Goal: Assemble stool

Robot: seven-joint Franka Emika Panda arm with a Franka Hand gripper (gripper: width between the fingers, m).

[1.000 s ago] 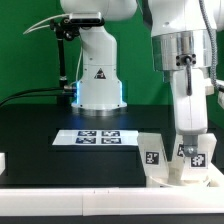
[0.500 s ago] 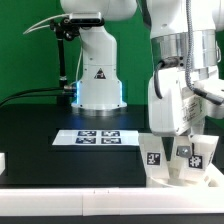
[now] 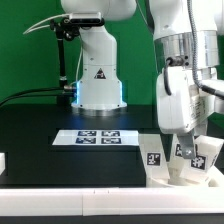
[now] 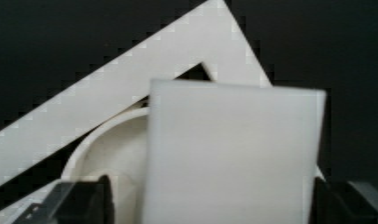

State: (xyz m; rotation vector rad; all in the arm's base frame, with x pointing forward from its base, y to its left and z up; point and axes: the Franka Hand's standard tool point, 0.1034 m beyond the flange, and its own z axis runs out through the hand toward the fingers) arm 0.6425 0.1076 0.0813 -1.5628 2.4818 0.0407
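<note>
At the lower right of the exterior view the gripper (image 3: 186, 150) hangs over the seat (image 3: 178, 172) and its upright legs (image 3: 152, 153); fingers (image 4: 83, 200) flank one leg (image 4: 230, 150), contact unclear; a loose leg may tip.

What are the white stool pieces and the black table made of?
The stool legs look like hard white plastic, smooth and matte: flat faces, crisp edges, printed black-and-white tags stuck on. The leg by the gripper looks equally plain and matte. The table seems covered in a dull black, non-shiny surface; cloth or board, I can't tell.
</note>
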